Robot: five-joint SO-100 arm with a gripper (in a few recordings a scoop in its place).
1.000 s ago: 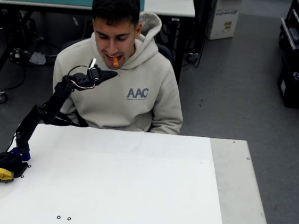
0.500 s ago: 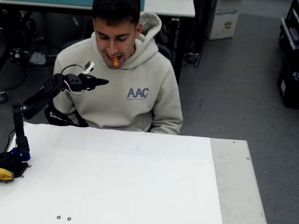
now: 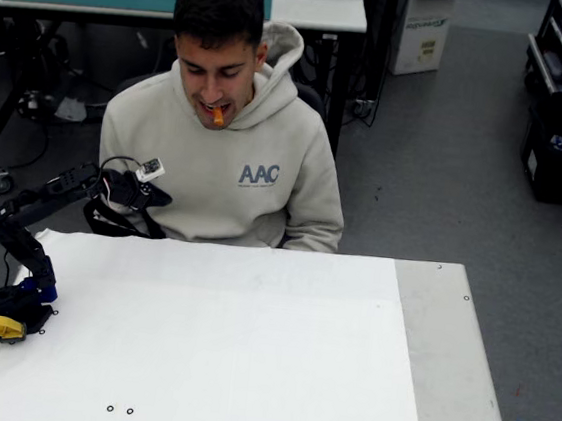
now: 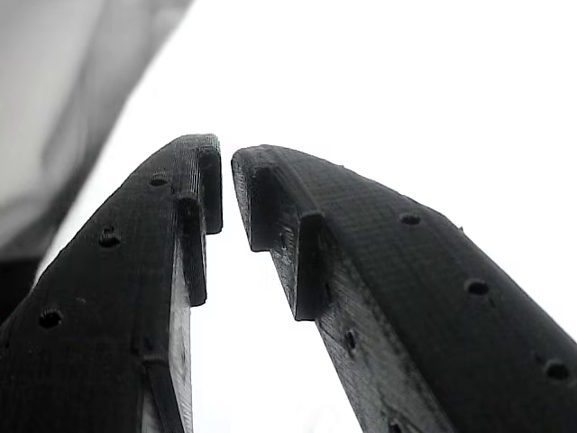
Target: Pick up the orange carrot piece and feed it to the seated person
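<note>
In the fixed view the seated person [image 3: 228, 155] is sitting at the 12 o'clock edge of the white table [image 3: 244, 368], holding the orange carrot piece [image 3: 217, 115] between the lips. The gripper [image 3: 162, 198] is hanging empty near the person's chest, at about 7 o'clock from the carrot. In the wrist view its black fingers [image 4: 180, 262] are nearly pressed together, tips just apart, gripping nothing.

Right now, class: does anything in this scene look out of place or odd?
Only one thing: the orange carrot piece sticks out of the seated person's mouth, unchewed. The gripper is empty, jaws nearly closed.
</note>
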